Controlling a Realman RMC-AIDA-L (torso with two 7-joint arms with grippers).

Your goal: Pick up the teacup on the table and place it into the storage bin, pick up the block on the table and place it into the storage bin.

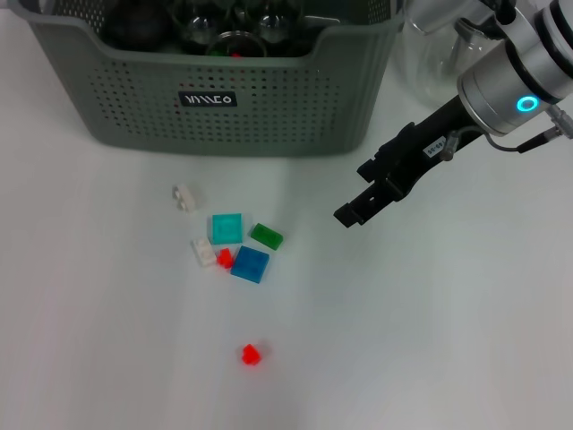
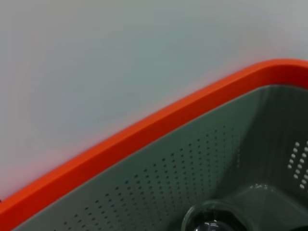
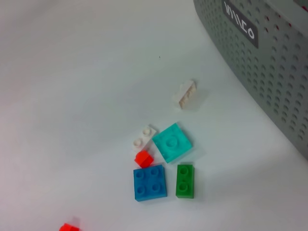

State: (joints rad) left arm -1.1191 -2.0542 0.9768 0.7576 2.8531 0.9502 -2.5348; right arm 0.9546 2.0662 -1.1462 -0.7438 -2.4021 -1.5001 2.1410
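Observation:
Several small blocks lie on the white table in front of the storage bin [image 1: 269,107]: a teal one [image 1: 226,227], a green one [image 1: 266,236], a blue one [image 1: 250,263], two white ones and a red one [image 1: 225,258]. Another red block [image 1: 251,355] sits alone, nearer to me. My right gripper [image 1: 354,193] hangs open and holds nothing, to the right of the cluster and above the table. The right wrist view looks down on the teal block [image 3: 172,143], the blue block [image 3: 150,182] and the bin's wall [image 3: 269,62]. No teacup shows on the table. Glassware lies inside the bin.
A clear glass jug [image 1: 430,54] stands to the right of the bin, behind my right arm. The left wrist view shows an orange rim [image 2: 144,132] over a grey perforated wall [image 2: 192,173], with a glass rim below it.

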